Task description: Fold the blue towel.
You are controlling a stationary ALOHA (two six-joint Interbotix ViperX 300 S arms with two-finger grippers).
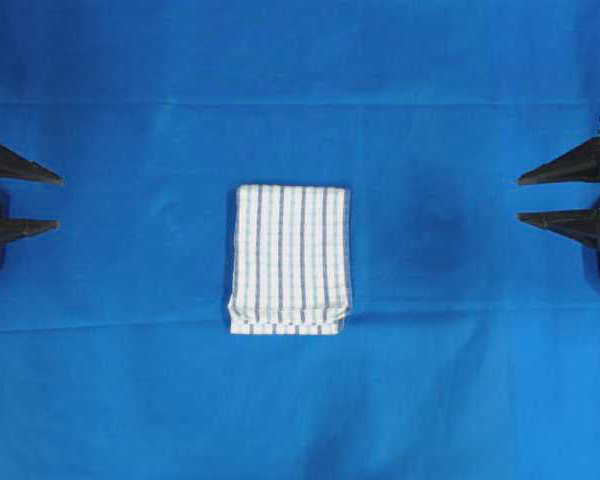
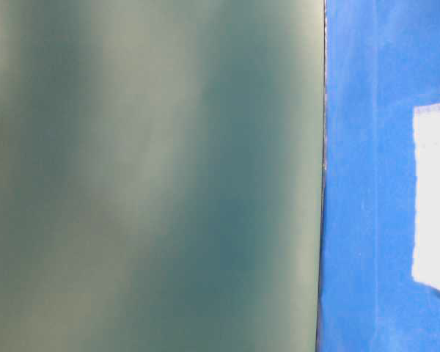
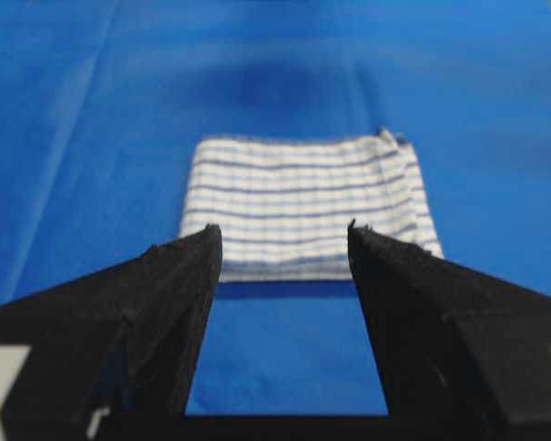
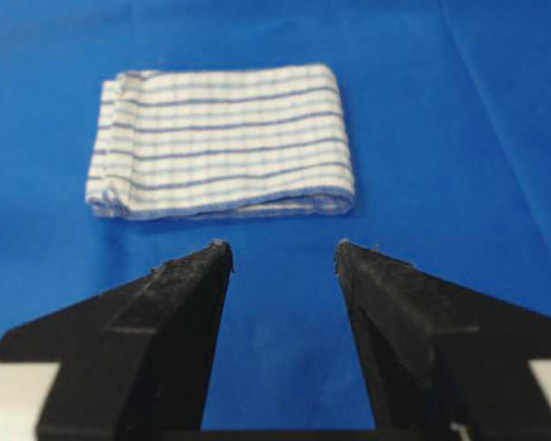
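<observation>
The blue towel (image 1: pixel 289 258), white with thin blue stripes, lies folded into a small upright rectangle at the middle of the table, layered edges at its near side. It also shows ahead of each wrist camera: the towel (image 3: pixel 308 204) and the towel (image 4: pixel 222 138). My left gripper (image 1: pixel 58 204) stands open at the far left edge, well apart from the towel, nothing between its fingers. My right gripper (image 1: pixel 520 198) stands open at the far right edge, also empty. In the wrist views the left gripper (image 3: pixel 285 241) frames the towel's near edge and the right gripper (image 4: pixel 283 255) only bare sheet.
A plain blue sheet (image 1: pixel 300 400) covers the whole table, with faint creases and a dark shadow patch (image 1: pixel 435 235) right of the towel. The table-level view is mostly filled by a blurred grey-green surface (image 2: pixel 154 176), with a strip of blue sheet at right.
</observation>
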